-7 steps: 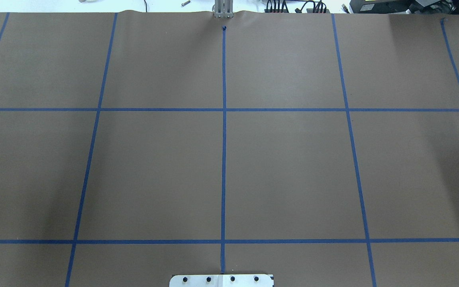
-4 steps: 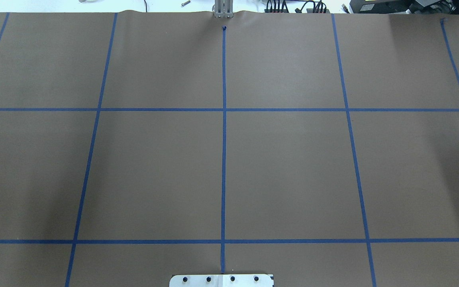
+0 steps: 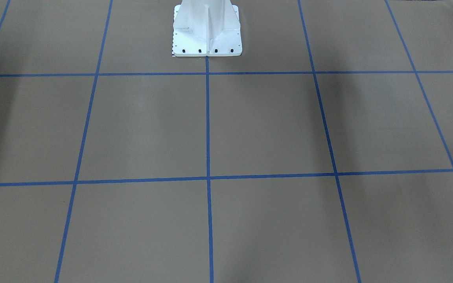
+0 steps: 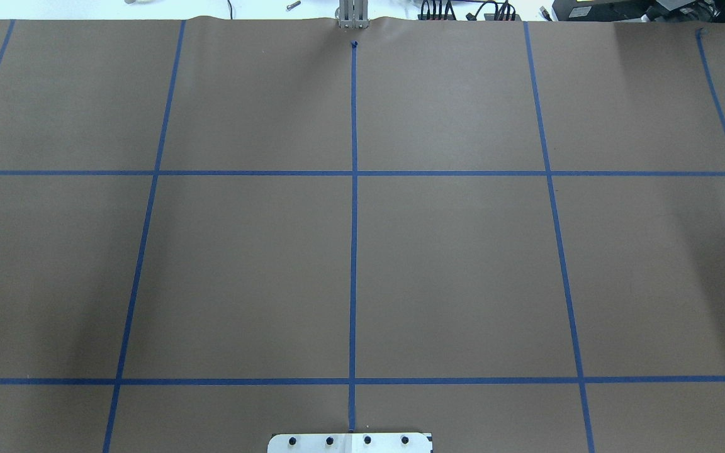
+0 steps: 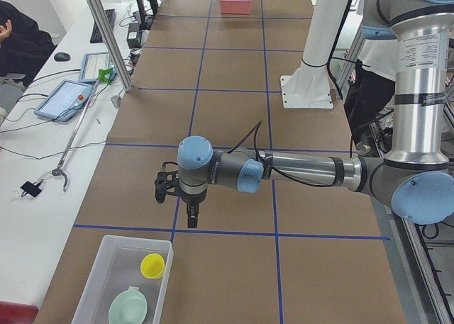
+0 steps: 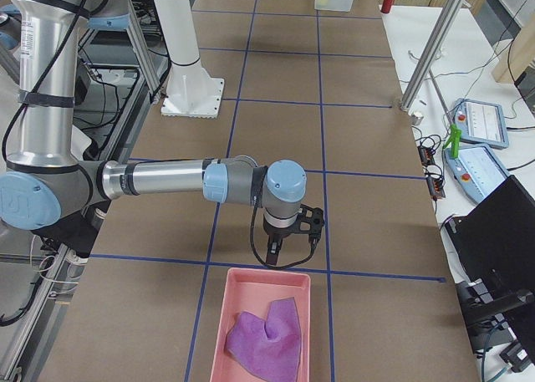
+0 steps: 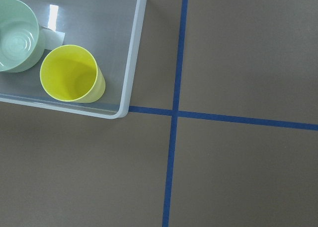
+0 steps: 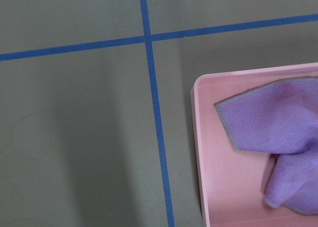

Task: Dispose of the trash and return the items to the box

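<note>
A clear plastic box (image 5: 135, 239) at the table's left end holds a yellow cup (image 5: 153, 265) and a pale green bowl (image 5: 128, 308); the left wrist view shows the box (image 7: 130, 83), cup (image 7: 72, 80) and bowl (image 7: 17, 43) from above. My left gripper (image 5: 191, 218) hangs just beside the box; I cannot tell if it is open or shut. A pink tray (image 6: 266, 274) at the right end holds a purple cloth (image 6: 267, 336), also in the right wrist view (image 8: 273, 122). My right gripper (image 6: 275, 250) hangs just before the tray; I cannot tell its state.
The brown table (image 4: 450, 270) carries a grid of blue tape lines. The white robot pedestal (image 3: 207, 27) stands at the table's robot side. Tablets and cables (image 5: 67, 97) lie on the white bench beyond the far edge. A metal post (image 5: 106, 33) stands there.
</note>
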Robot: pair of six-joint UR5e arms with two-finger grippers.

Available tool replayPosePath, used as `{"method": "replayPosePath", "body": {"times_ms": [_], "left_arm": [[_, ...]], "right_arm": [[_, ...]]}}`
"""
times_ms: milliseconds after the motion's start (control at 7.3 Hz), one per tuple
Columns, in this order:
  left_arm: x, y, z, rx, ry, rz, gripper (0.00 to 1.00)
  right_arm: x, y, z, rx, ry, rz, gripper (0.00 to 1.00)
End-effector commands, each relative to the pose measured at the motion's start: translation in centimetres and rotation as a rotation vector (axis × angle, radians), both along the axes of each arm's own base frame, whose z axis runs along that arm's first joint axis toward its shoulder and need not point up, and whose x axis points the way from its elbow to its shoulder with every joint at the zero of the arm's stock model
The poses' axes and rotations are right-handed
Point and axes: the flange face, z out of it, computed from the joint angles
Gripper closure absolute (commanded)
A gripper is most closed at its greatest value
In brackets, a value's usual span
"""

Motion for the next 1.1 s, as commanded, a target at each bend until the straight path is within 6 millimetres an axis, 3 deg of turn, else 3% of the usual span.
{"method": "replayPosePath", "body": {"times_ms": [0, 959], "left_arm": [[-0.07, -0.4, -0.19, -0.022, -0.005, -0.002, 0.01], [-0.44, -1.25, 0.01, -0.038, -0.074, -0.019, 0.01]], "right_arm": [[-0.02, -0.05, -0.36, 0.007, -0.003, 0.0, 0.0], [-0.02, -0.06, -0.44, 0.009, -0.003, 0.0, 0.0]]}}
